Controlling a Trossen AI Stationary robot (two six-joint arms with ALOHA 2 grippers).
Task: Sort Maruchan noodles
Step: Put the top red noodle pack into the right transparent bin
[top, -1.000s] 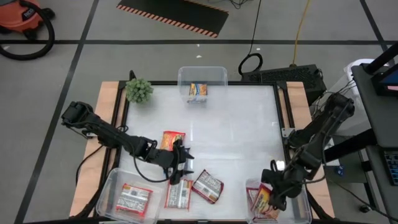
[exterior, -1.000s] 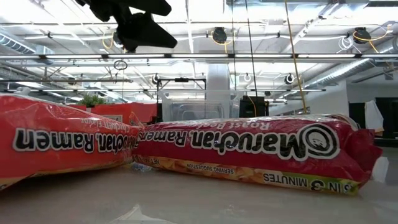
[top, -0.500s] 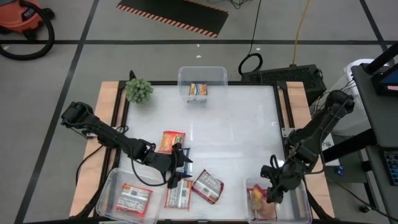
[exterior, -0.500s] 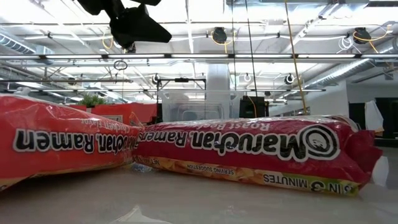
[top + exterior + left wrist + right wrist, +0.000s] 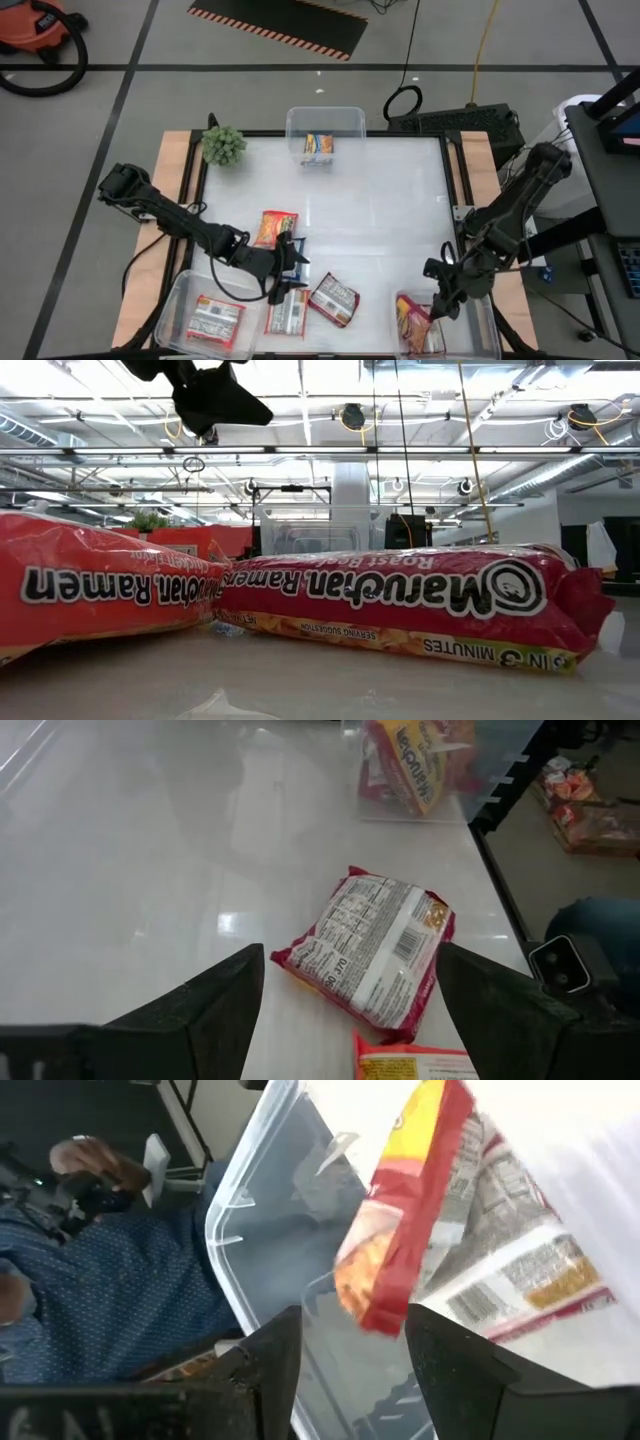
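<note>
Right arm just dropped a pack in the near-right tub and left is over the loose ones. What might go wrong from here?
1. The red-and-yellow packet stands on edge in the right tub, close to the right gripper; its open fingers might catch it on retreat.
2. The left gripper, open, hangs over the red-and-white packet, with another packet close beside. A grab may pinch or shove both.

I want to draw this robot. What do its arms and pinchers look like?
Two thin black jointed arms with black cables. The left gripper and right gripper each have two flat, dark, wedge-shaped fingers. No markings show.
</note>
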